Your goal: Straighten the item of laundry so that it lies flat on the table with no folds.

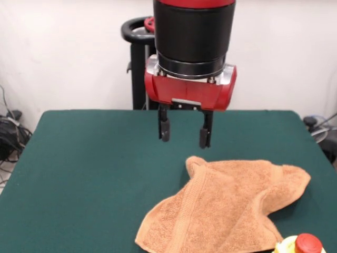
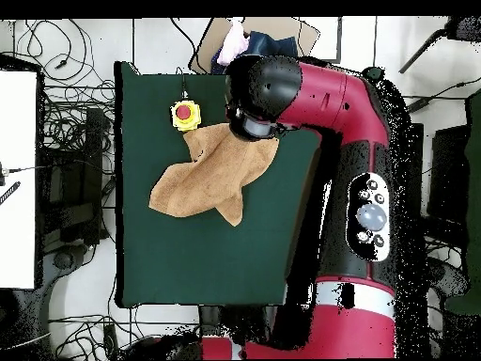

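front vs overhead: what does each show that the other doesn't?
Front only: the claw open and empty, its fingers hanging high above the towel's near-left part.

Overhead only: the whole arm reaching across, its wrist hiding the claw and part of the towel; the full table outline; cables on the floor around it.

Both: the crumpled, folded towel and the yellow box with the red button beside it.

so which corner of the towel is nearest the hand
The near-left corner of the orange-tan terry towel, as seen in the front view, is nearest the open hand; the other corners lie farther away.
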Motion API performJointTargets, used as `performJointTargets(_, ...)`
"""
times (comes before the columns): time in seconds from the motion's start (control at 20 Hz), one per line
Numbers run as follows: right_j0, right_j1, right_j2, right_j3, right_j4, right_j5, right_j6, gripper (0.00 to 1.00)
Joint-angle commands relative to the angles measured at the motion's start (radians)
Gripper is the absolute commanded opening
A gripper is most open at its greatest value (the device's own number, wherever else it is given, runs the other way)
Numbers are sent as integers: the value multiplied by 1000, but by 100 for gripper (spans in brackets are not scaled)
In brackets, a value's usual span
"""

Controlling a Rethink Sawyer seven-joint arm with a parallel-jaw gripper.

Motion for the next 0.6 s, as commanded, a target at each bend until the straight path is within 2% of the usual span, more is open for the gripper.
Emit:
performJointTargets(0.05,11,80,37,30,56,117,198,100)
performJointTargets(0.6,15,205,34,-101,13,63,143,100)
